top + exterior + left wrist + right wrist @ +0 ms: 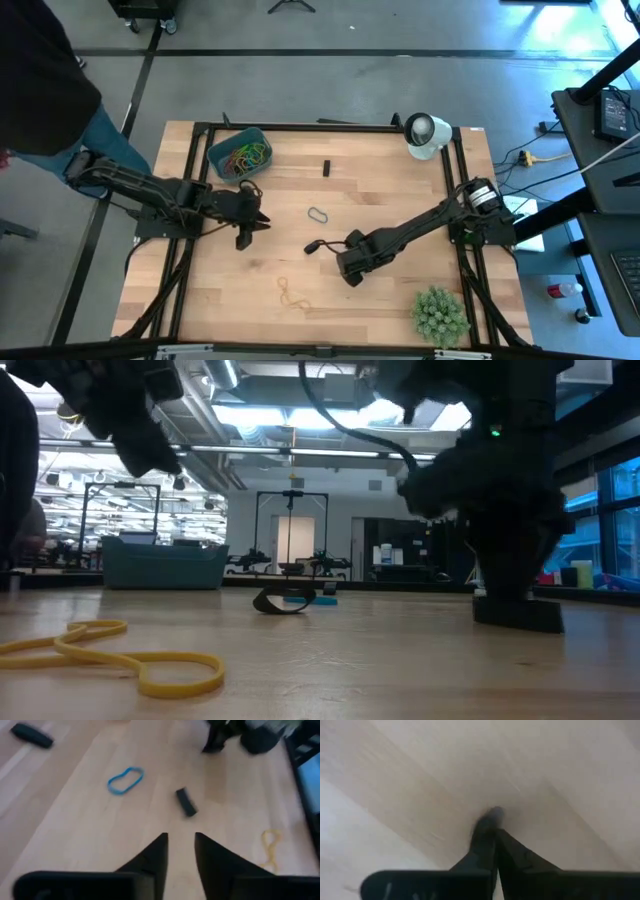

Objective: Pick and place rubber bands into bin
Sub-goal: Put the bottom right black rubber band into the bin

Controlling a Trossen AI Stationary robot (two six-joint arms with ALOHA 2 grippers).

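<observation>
Now, beginning at the left from above, the bin [240,153] stands near the far-left corner of the table [380,300], with a heap of coloured rubber bands [248,157] inside it. My left gripper [258,222] hangs just in front of the bin, over the wood; its wrist view shows my two fingers [155,855] a little apart with nothing between them. That same view shows the loop near the table's middle as a blue rubber band [125,779] with a small dark piece [186,802] beside it, while from above this loop looks only grey. A yellow rubber band [292,292] lies nearer the front edge; the low view shows it as a twisted loop, flat on the wood. To the right, my right gripper [312,246] is low at the table, and its wrist view shows the fingers [485,840] pressed together, tips at the wood. Whether something is pinched there, I cannot tell.
</observation>
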